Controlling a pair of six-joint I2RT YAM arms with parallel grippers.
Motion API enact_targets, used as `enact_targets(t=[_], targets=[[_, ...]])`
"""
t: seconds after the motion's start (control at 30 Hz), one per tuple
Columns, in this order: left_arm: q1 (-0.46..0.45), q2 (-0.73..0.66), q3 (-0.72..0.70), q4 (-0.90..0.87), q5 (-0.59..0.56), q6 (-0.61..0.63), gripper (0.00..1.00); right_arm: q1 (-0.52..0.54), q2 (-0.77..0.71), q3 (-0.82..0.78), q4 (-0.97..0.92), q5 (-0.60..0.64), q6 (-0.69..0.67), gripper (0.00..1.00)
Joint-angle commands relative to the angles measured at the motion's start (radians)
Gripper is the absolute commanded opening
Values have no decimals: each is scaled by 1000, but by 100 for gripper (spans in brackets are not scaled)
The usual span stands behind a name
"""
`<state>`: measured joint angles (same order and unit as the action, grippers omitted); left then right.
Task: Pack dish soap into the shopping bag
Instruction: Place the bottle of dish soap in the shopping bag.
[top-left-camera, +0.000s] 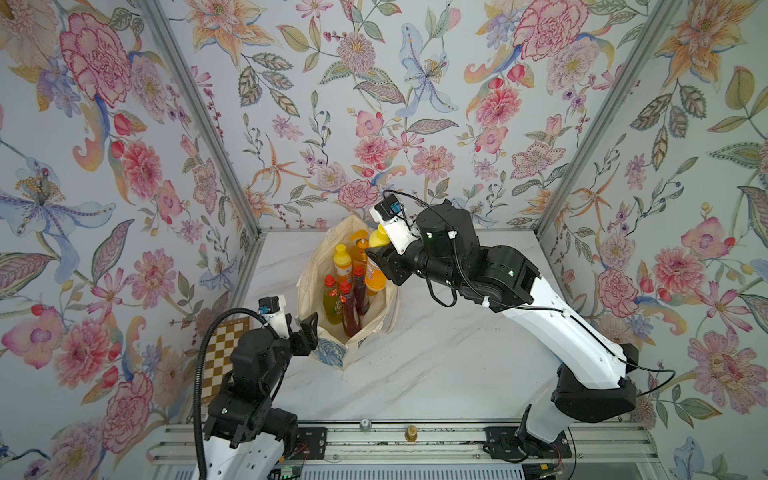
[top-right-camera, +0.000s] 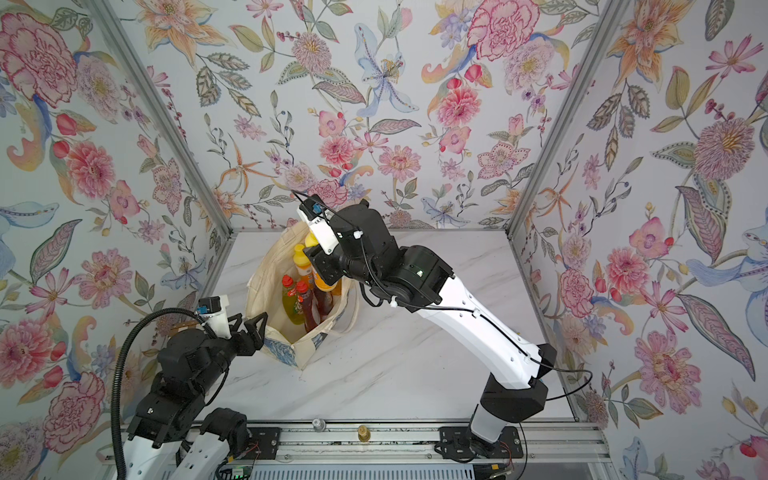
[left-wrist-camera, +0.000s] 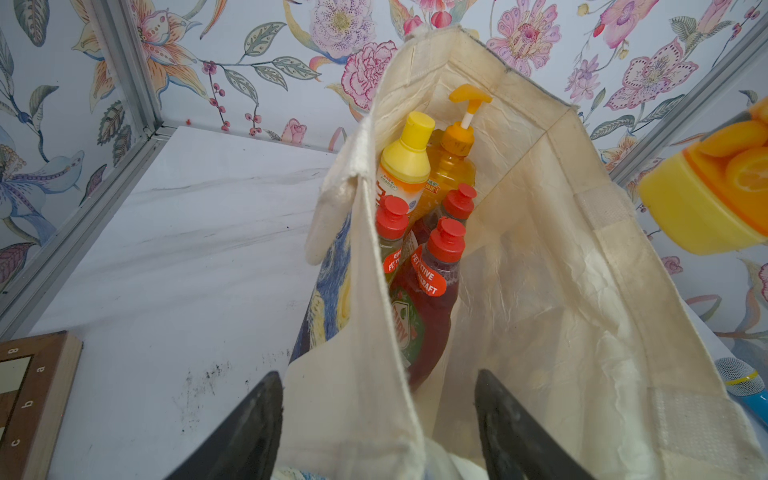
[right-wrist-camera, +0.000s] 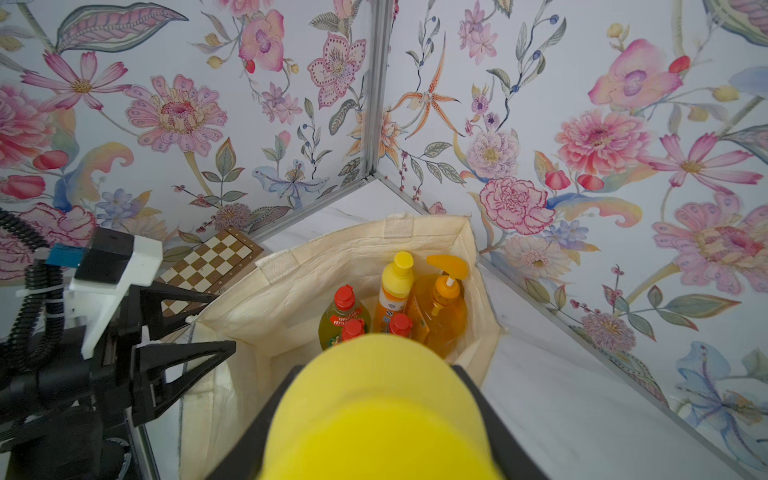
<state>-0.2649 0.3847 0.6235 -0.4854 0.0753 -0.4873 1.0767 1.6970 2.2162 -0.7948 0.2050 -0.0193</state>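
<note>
1. Far on the left I see a chessboard. It lies on the white counter, close to the wall.
2. Next is my left claw. It is released. Its two fingers stand apart, with the near rim of the bag between them.
3. The shopping bag stands upright on the counter, and its top is wide open.
4. Five bottles stand inside it. Near me are the green bottle and the two dark-red bottles, all with red caps. Behind them are an orange bottle with a yellow cap and the amber pump bottle.
5. My right claw is clenched on the second orange bottle, up by its yellow cap. That bottle hangs in the air over the right edge of the bag's open top.
6. In the left wrist view, a blue toy microphone peeks out just beside the bag.
</note>
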Motion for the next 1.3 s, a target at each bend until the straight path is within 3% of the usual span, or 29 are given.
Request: enact_targets(t=[0.0,0.43,0.63,0.8,1.27], targets=[[-8,-18,-22,24,23,-11,70,19,25,99,67,-27,-22,0],[-10,-10,-15,32,44,-14,43,56,205,240,71,-138,-11,0],[-7,-6,-5,34,49,-21,17,66,270,243,98,-153,-3,0],[-7,-1,8,33,47,-19,3,66,318,210,149,-161,16,0],[-8,-19,37,22,13,-20,2,51,346,-31,397,-209,36,0]])
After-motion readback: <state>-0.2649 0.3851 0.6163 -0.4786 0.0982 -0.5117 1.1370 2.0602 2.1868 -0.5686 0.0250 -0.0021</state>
